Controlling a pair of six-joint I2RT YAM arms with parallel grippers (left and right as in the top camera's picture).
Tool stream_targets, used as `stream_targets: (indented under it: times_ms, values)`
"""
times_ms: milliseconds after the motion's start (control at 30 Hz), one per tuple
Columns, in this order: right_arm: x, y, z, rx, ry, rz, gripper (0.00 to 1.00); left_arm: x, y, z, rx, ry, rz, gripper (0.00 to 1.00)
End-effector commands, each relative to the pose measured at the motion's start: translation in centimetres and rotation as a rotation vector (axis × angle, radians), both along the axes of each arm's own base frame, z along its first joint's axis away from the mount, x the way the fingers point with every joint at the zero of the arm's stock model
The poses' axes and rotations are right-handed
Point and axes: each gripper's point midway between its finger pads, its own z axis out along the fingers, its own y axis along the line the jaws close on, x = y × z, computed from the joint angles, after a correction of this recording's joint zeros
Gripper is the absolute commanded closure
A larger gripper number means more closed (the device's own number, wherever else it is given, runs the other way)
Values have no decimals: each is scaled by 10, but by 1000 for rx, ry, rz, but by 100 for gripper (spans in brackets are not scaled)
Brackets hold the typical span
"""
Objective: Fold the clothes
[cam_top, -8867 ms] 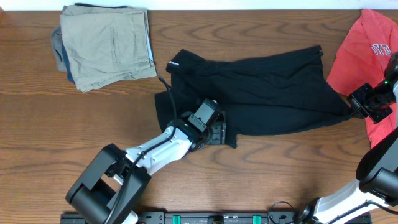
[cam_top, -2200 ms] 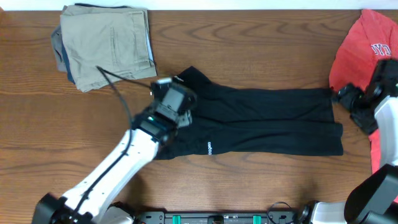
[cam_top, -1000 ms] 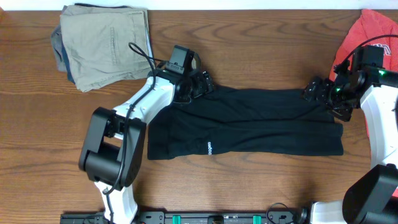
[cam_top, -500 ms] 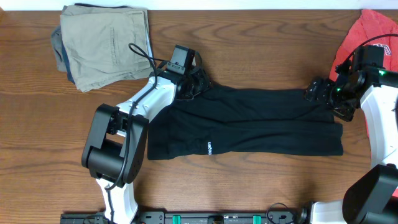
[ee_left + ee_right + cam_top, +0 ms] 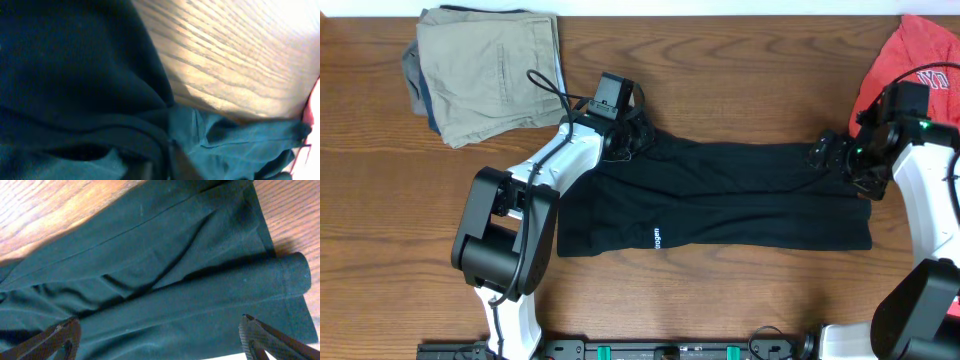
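The black garment point(image 5: 720, 200) lay stretched lengthwise across the wooden surface point(image 5: 400, 230), its small white logo point(image 5: 657, 237) near the lower-left end. The left end effector point(image 5: 634, 135) sat on the garment's upper-left corner. Its wrist camera was filled with dark cloth, so whether it was pinching the fabric could not be told. The right end effector point(image 5: 832, 155) stood at the upper-right corner. Its wrist view showed the 2 fingertips point(image 5: 57, 339) spread wide apart over the cloth, gripping nothing. A red tee point(image 5: 905, 70) lay just beyond the right arm at the far-right edge of the surface. A folded khaki pile point(image 5: 490, 70) rested at the upper left, apart from the black garment. 8.9 seconds earlier the garment had been rumpled and slanted, with the left end effector at its lower-left edge; it was now flattened into a straight band. Compared with 0.5 seconds earlier, both end effectors had barely shifted.
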Motion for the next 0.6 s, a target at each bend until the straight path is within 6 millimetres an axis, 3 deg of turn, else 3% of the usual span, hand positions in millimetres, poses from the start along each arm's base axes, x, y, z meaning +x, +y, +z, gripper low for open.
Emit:
stream_targets:
  times_ms: [0,167,300,400,567]
  values:
    - [6,0,-3,-16,-15,-8,2,3,1,-4,11,2,0,94]
    - [31,-7,6,-40,-126,-18,1,0,2,-6,26,6,-21,94]
    - [48,-26,8,-80,-184,-88,1,-4,4,-8,43,9,-48,94]
    - [55,-38,-2,-88,-175,-113,1,-7,5,-10,55,10,-69,94]
    - [65,-58,-36,-76,-96,-143,1,-9,7,-12,70,19,-70,94]
